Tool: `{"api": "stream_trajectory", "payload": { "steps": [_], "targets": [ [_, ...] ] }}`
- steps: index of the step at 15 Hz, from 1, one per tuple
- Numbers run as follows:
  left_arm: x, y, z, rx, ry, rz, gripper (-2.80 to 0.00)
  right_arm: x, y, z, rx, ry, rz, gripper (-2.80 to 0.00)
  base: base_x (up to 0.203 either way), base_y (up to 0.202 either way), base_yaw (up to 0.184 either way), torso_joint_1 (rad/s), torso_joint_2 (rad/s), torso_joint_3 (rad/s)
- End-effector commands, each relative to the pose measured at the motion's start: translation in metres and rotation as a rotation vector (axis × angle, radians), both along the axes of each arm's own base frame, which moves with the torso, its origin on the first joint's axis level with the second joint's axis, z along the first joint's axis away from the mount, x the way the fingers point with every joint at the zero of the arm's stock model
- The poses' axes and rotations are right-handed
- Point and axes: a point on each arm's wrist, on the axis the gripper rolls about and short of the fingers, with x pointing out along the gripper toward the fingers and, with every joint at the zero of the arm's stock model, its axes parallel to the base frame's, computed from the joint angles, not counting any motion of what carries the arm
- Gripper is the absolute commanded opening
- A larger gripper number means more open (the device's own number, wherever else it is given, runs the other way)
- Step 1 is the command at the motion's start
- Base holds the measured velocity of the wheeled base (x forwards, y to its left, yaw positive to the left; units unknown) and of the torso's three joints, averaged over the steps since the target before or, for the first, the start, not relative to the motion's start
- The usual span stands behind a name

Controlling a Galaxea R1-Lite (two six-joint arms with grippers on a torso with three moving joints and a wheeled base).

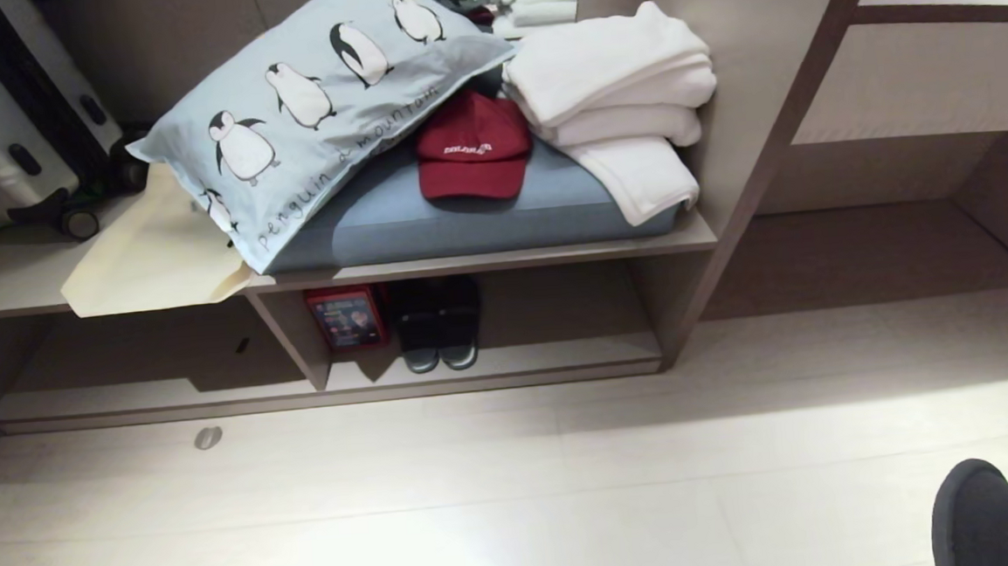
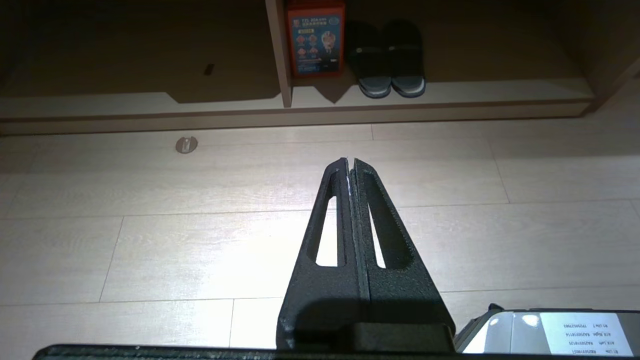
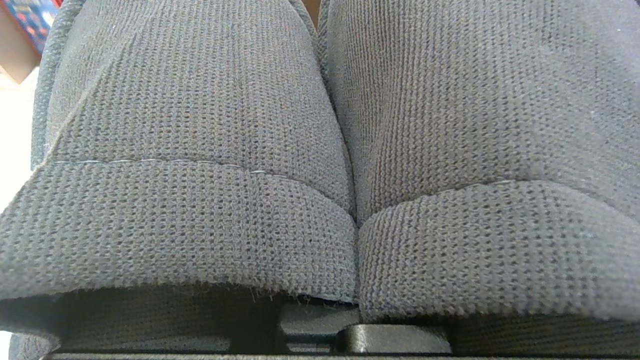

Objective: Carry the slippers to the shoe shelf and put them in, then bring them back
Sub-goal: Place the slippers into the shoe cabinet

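Slippers (image 3: 320, 175) fill the right gripper's view, its jaws clamped on them; shoe shelf (image 1: 561, 356) lies far-left ahead; left gripper (image 2: 350, 162) closed, empty.

The left gripper (image 2: 350, 162) points forward and down over the floor. Its two black fingers (image 2: 372, 220) are pressed flat against each other, with nothing between them. It hangs apart from everything, not touching any surface.

The right gripper is hidden behind the slippers (image 3: 320, 150), which fill the right wrist view. Its jaws are closed, and the pair sits side by side directly in front of the wrist, toes pointing away.
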Motion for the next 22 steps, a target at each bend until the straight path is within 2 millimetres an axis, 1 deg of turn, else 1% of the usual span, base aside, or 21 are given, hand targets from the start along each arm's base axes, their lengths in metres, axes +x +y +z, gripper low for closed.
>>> {"api": "stream_trajectory", "payload": {
  "steps": [1,22],
  "targets": [
    [0.0002,0.0,-0.0004,-0.001,0.002,0.001,-2.8,-0.0001,0.0,0.0,-0.001,-0.002,0.001,-2.8,0.0,0.0,0.0,-0.002,0.01,-0.198],
    [0.0002,0.0,-0.0004,-0.002,0.002,0.001,-2.8,-0.0001,0.0,0.0,-0.001,-0.002,0.001,-2.8,0.0,0.0,0.0,0.003,0.0,-0.196]
  ]
}}
